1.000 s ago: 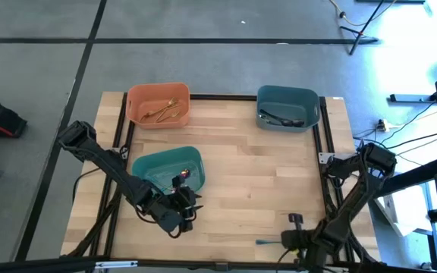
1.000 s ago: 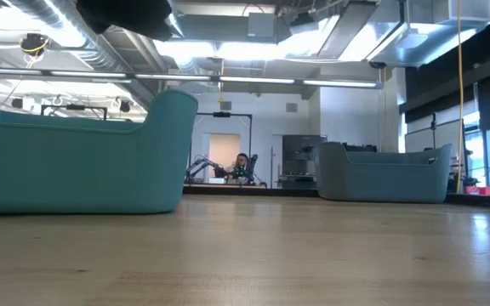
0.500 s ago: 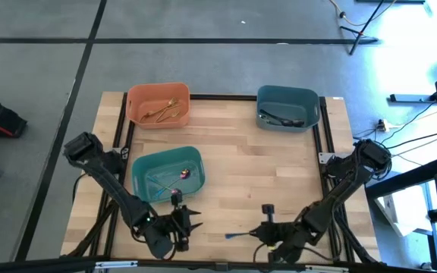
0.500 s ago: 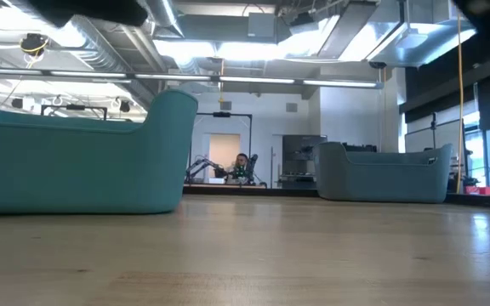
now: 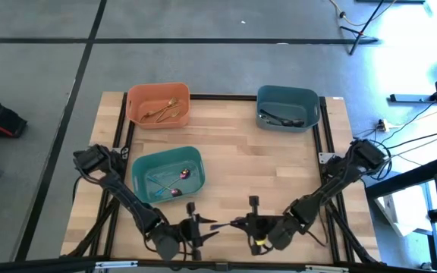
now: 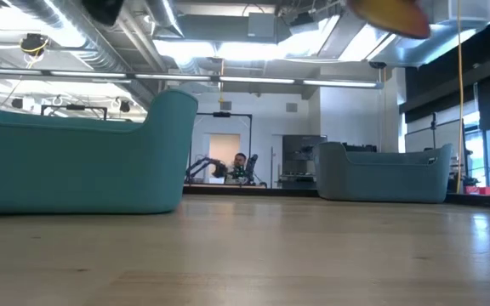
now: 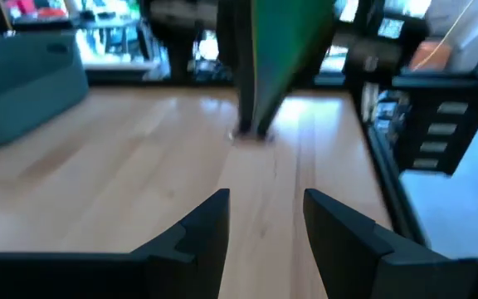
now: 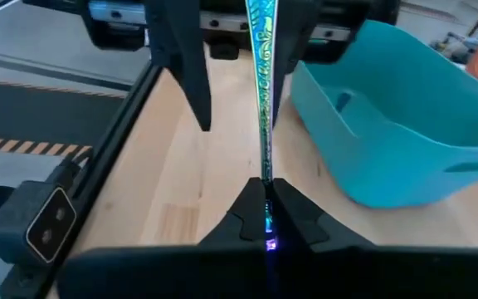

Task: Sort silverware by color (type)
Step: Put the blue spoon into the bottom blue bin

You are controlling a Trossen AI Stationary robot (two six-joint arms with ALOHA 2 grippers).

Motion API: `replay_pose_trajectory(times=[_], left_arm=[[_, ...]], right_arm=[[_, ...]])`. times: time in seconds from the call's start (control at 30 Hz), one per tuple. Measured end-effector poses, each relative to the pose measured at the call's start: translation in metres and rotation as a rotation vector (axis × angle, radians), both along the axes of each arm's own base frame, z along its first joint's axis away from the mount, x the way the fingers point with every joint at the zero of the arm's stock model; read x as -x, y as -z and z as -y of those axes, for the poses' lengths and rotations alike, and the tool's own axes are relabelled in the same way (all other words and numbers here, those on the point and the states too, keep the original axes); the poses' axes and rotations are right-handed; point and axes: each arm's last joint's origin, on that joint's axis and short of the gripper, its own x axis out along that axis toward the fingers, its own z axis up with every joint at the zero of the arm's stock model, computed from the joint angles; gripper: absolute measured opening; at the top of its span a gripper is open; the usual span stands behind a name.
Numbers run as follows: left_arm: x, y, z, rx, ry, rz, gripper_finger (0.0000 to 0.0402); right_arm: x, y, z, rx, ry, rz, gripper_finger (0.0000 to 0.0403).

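My right gripper [image 5: 241, 223] [image 8: 265, 199] is near the table's near edge, shut on an iridescent piece of silverware whose teal-blue handle [image 8: 262, 91] points toward the table's left. My left gripper [image 5: 207, 225] [image 7: 264, 220] faces it, open. Its two fingers [image 8: 185, 75] stand on either side of the handle's free end, and I see no touch. The left wrist view shows that handle as a green blur [image 7: 285, 58]. More iridescent pieces [image 5: 179, 182] lie in the teal bin [image 5: 139, 163]. Gold pieces [image 5: 164, 111] lie in the orange bin, black ones [image 5: 281, 119] in the blue-grey bin. My right gripper pinches the iridescent piece between its two fingers at one end of the teal-blue handle [image 8: 265, 176]; what lies behind the fingertips is hidden. The fingers come level from the table's right and lie along the piece. The piece sticks straight out, clear of the table.
The orange bin [image 5: 135, 98] and the blue-grey bin [image 5: 313, 97] stand along the far edge, and the teal bin [image 6: 75, 157] sits left of centre. Bare wood lies between the bins and the grippers. A black frame rail [image 8: 123, 108] runs along the table's left side.
My left gripper has moved from beside the teal bin toward the near edge and turned to face the table's right. My right gripper has carried the iridescent piece leftward along the near edge until the handle's free end stands between the left gripper's fingers.
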Motion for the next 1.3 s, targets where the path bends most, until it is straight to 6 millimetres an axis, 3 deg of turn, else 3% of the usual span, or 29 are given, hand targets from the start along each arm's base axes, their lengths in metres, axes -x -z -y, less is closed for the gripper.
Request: replay_pose_trajectory(times=[0.27,0.57,0.7,0.93,1.13,1.3], left_arm=[[-0.014,-0.010,-0.006,-0.017,0.058,0.068,0.0151],[-0.018,-0.013,-0.011,-0.033,0.034,0.086,0.0148],[-0.022,-0.013,-0.015,-0.028,0.034,0.086,0.0116],[-0.021,-0.013,-0.015,-0.053,0.038,0.084,0.0013],[-0.021,-0.013,-0.015,-0.052,0.039,0.084,0.0014],[-0.019,-0.018,-0.015,-0.057,0.039,0.081,0.0012]], right_arm=[[-0.015,0.010,0.007,0.026,-0.009,0.009,0.0000],[-0.017,0.008,0.007,0.044,-0.021,0.032,0.0000],[-0.018,0.008,0.008,0.045,-0.018,0.032,0.0000],[-0.018,0.007,0.007,0.031,-0.024,0.040,0.0005],[-0.018,0.007,0.006,0.009,-0.037,0.042,0.0020],[-0.015,-0.002,0.006,0.014,-0.022,0.072,0.0077]])
